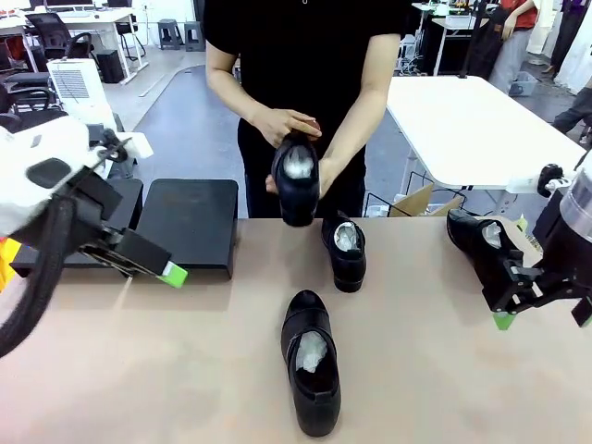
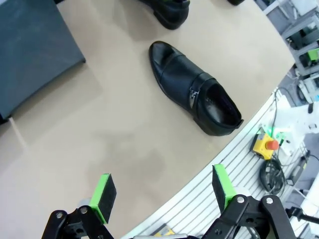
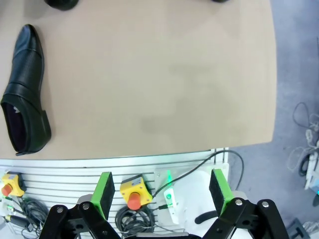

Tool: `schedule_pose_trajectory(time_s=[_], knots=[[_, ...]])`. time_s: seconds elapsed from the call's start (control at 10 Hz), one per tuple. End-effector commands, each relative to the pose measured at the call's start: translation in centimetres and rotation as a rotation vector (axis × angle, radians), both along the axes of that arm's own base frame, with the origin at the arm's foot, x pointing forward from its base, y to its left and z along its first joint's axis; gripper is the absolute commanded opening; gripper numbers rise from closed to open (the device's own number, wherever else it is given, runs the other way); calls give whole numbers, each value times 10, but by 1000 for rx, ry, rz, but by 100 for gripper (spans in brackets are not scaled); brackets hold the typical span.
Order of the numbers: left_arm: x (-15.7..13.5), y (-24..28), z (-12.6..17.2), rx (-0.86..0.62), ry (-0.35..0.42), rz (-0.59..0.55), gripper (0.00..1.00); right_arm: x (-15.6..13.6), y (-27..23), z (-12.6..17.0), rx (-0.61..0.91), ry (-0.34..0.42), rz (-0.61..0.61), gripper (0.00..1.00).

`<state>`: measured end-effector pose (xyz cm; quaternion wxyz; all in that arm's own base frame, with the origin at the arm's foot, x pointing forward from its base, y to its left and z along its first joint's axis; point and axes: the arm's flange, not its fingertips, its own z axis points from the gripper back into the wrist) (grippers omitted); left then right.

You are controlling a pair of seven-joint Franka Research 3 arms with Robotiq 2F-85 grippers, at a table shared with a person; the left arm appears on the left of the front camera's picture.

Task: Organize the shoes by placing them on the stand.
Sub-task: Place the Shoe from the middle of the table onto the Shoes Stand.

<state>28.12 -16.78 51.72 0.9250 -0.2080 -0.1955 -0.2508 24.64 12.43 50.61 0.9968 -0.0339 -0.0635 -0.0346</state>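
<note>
Hovering above the tan table [image 1: 185, 351], the left pincer [image 2: 162, 191] and right pincer [image 3: 162, 191] are both spread wide and empty. The low matte black flat stand [image 1: 190, 217] sits just behind the left pincer. Three glossy black leather paper-stuffed shoes lie between the pincers, one nearer [image 1: 310, 375], one farther [image 1: 347, 250] and one beside the right pincer [image 1: 481, 242], while a person's hands [image 1: 282, 125] beyond hold a fourth shoe [image 1: 296, 180].

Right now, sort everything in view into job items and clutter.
Job: stand; nearest shoe; middle shoe; right-hand shoe; shoe in the person's hands.
Lying about: cardboard box; yellow emergency-stop box.
</note>
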Motion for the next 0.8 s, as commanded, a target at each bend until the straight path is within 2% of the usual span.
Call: schedule_pose_trajectory(time_s=[0.0, 0.2, 0.7], knots=[[-31, -52, -23, 31, 53, 159, 100, 1, -1, 1, 12, -2, -9, 100], [-30, -86, -37, 37, 61, 104, 100, 1, -1, 1, 12, -2, -9, 100], [-23, -67, -37, 36, 109, 145, 100, 1, -1, 1, 12, -2, -9, 100]])
